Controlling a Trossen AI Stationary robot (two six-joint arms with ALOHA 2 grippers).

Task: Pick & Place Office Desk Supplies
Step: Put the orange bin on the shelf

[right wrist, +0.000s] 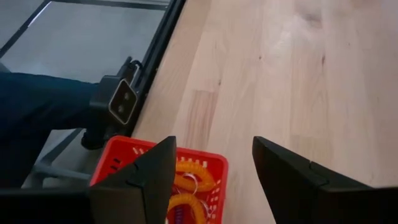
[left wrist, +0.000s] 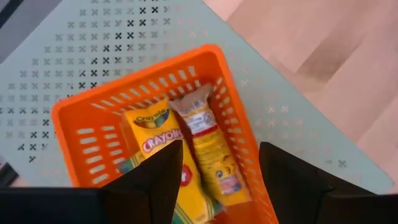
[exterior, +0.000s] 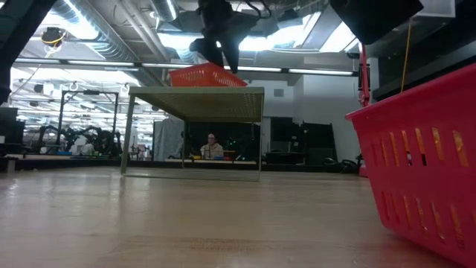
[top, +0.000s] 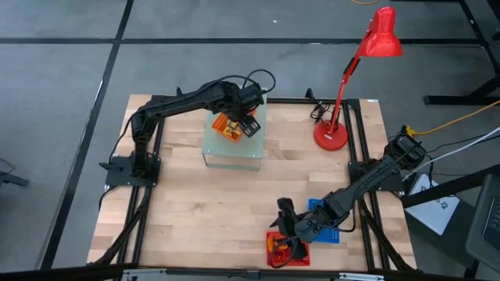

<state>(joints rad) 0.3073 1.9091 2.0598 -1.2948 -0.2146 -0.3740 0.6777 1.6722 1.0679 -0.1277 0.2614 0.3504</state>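
Red basket [exterior: 420, 171], orange basket [left wrist: 155, 112] holding crayons [left wrist: 155, 134]

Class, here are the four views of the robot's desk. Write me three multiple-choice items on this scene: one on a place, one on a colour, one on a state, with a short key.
1. Where does the orange basket stand?
A. on the pale green perforated stand
B. on the bare table beside the lamp
C. inside the red basket

2. What colour is the desk lamp?
A. blue
B. red
C. white

3. How are the fingers of the left hand over the orange basket?
A. shut on the crayon box
B. shut on nothing
C. open

Key: 1 A, the high and low views show it on top of the stand. 2 B, shade, stem and base are all red. 3 C, the left wrist view shows both fingers spread above the crayon box.
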